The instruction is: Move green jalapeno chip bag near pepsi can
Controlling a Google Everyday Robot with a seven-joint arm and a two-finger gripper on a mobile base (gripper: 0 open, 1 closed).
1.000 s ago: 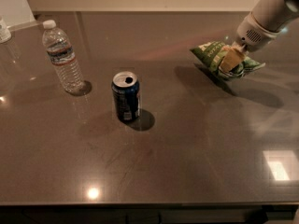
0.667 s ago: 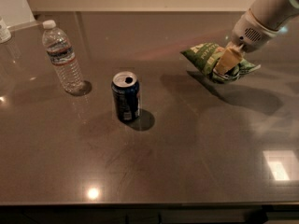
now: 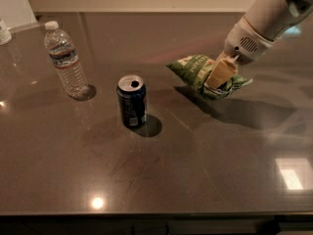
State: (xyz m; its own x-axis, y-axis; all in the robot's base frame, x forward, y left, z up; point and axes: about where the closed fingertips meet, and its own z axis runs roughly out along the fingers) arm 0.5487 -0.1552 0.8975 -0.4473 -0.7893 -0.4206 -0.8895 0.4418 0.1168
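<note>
The green jalapeno chip bag [image 3: 195, 71] is a crinkly green bag with white lettering, held just above the dark table at right of centre. My gripper [image 3: 218, 76] comes in from the upper right on a white arm and is shut on the bag, its tan fingers [image 3: 220, 72] clamped over the bag's right half. The pepsi can [image 3: 131, 101], dark blue with a silver open top, stands upright at the centre, a little left of and nearer than the bag. The bag and the can are apart.
A clear plastic water bottle [image 3: 64, 60] with a white cap stands upright at the left, behind the can. The table's [image 3: 195, 170] front edge runs along the bottom. A white object [image 3: 4, 32] sits at the far left edge.
My gripper has carried the chip bag leftward, toward the can. The can and the bottle have not moved.
</note>
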